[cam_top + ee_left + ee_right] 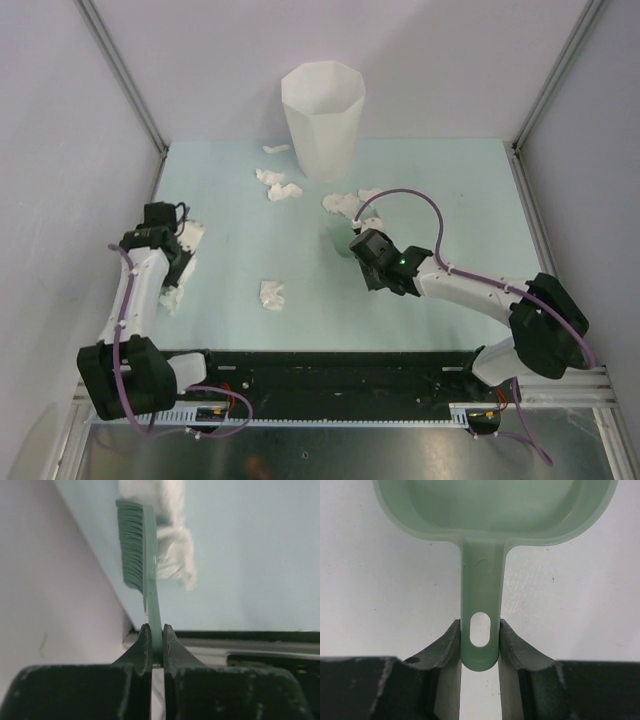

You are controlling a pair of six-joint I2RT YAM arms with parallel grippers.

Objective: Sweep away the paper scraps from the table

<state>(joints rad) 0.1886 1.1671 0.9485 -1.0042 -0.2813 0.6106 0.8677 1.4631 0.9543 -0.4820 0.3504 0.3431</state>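
Sweeping step: left tool (pixel 156 632) pinches the brush (pixel 136 545) beside paper scraps (pixel 175 560) at nine o'clock on the worktop (pixel 460 190); right tool (pixel 480 630) clamps the dustpan (pixel 485 515) handle. Next likely needs brushing them toward the pan

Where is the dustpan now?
In the right wrist view the dustpan is clamped by its handle in the right end effector; from above that is central on the table, just in front of the white bin.
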